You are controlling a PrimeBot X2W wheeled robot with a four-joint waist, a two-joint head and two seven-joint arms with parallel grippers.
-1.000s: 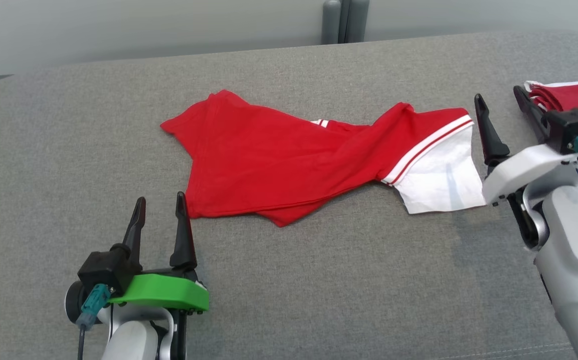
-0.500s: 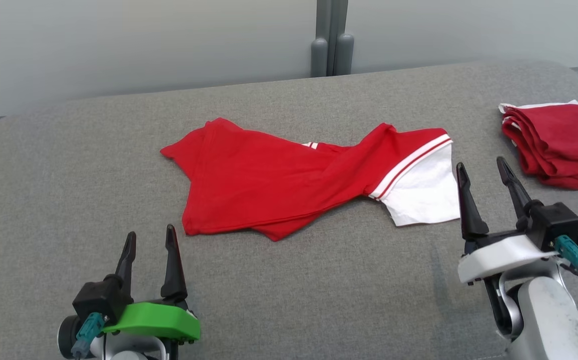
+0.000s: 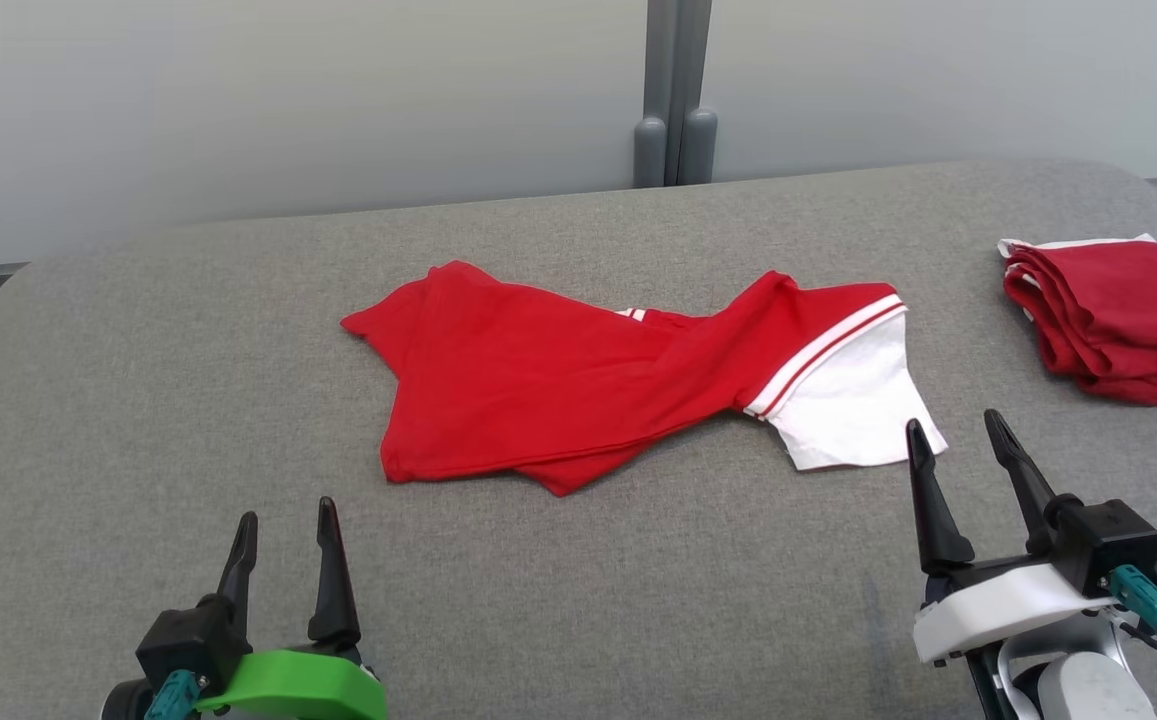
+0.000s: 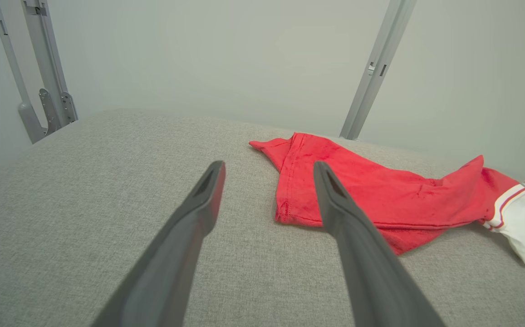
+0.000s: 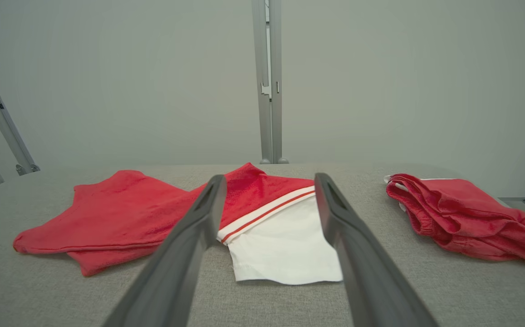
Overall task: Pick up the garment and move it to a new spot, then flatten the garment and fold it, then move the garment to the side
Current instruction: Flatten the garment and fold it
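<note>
The red-and-white garment [image 3: 578, 390] lies rumpled mid-frame on the grey cushion [image 3: 638, 600], while the left gripper [image 3: 285, 515], lower left, and right gripper [image 3: 950, 420], lower right, both gape wide and empty.

Bright, even, diffuse light throughout. A thin soft shadow edges the garment [image 3: 558, 390] on its near side. Wrist views tilt the wall posts [image 4: 375, 68] outward toward the edges; the close fingers [image 5: 176, 263] look soft.

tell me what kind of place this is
Probably a robot test room set up for laundry folding: a grey fabric-covered table, bare pale wall panels joined by a metal post, and a red and white garment laid out near a folded red pile.
</note>
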